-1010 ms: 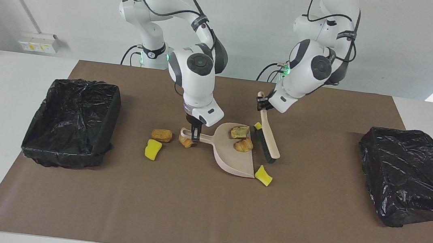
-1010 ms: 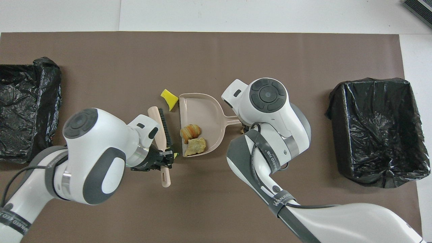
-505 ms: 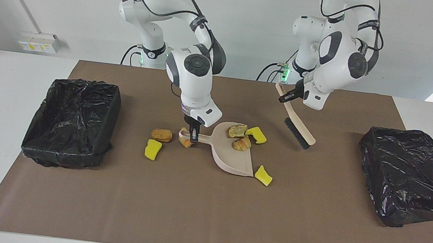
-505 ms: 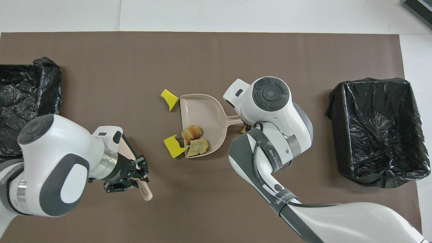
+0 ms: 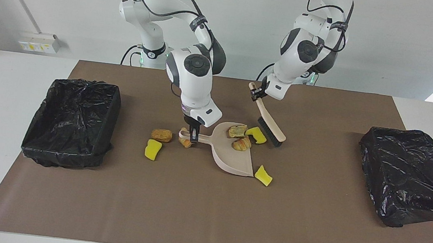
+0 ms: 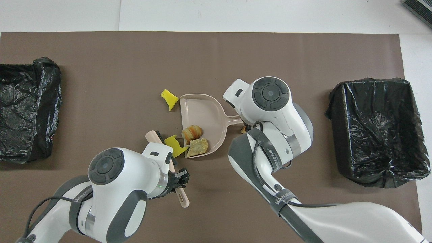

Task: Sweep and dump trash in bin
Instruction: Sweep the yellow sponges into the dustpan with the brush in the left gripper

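My right gripper [image 5: 194, 134] is shut on the handle of the beige dustpan [image 5: 234, 159], which lies flat on the mat. Two pastries [image 5: 238, 131] [image 5: 243, 144] sit in the pan. A yellow sponge [image 5: 256, 134] lies at the pan's mouth, and another sponge [image 5: 263, 175] lies beside the mouth's other corner. My left gripper [image 5: 257, 95] is shut on the brush [image 5: 270, 123], whose bristles are low beside the first sponge. A pastry [image 5: 185, 142] lies under the pan's handle. Another pastry [image 5: 161, 134] and a sponge [image 5: 152, 149] lie toward the right arm's end.
A black-lined bin [image 5: 71, 121] stands at the right arm's end of the brown mat, and a second one [image 5: 410, 176] at the left arm's end. In the overhead view my right arm's wrist [image 6: 270, 98] covers the pan's handle.
My left gripper lifted the brush away toward its own end of the table, then brought it back beside the sponge. That sponge now lies uncovered at the pan's mouth. The pan shifted slightly.
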`<state>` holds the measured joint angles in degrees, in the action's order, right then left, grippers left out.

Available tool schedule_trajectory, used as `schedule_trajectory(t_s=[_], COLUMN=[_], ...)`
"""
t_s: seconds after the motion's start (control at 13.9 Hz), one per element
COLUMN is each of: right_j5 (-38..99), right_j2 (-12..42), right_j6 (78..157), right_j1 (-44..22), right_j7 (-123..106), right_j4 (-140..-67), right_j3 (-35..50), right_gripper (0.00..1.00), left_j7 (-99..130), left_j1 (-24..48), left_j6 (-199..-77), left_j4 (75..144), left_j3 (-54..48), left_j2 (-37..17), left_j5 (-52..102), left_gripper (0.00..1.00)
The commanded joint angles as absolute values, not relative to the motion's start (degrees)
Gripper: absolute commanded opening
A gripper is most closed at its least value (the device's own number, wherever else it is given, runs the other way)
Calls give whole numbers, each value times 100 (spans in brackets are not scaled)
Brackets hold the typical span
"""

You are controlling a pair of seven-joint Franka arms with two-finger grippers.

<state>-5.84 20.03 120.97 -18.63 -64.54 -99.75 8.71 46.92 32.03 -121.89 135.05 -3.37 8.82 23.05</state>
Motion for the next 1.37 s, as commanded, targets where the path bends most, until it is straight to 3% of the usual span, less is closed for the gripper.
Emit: schedule_trajectory(t_s=[0.0, 0.36, 1.01, 1.3], right_j5=[-483, -483, -492, -492], right_j2=[1969, 1969, 1969, 1969], right_j6=[12164, 12155, 12067, 12067], right_j1=[-1784, -1767, -1767, -1758], right_j7=[-6671, -6688, -6697, -6706], right_j4=[-10063, -10063, -10055, -10063], right_j3=[940, 940, 932, 932], right_gripper=[0, 0, 0, 0], left_j7=[4535, 4333, 4219, 2837], left_j1=[3436, 3051, 3735, 3438], left_j6=[-12314, -11445, -12656, -11835], left_j4=[13351, 13262, 13158, 12948], left_j3=[-246, -167, -237, -106], left_j2=[809, 861, 256, 377], left_j5=[2408, 2312, 2250, 1919], left_gripper=[0, 0, 0, 0])
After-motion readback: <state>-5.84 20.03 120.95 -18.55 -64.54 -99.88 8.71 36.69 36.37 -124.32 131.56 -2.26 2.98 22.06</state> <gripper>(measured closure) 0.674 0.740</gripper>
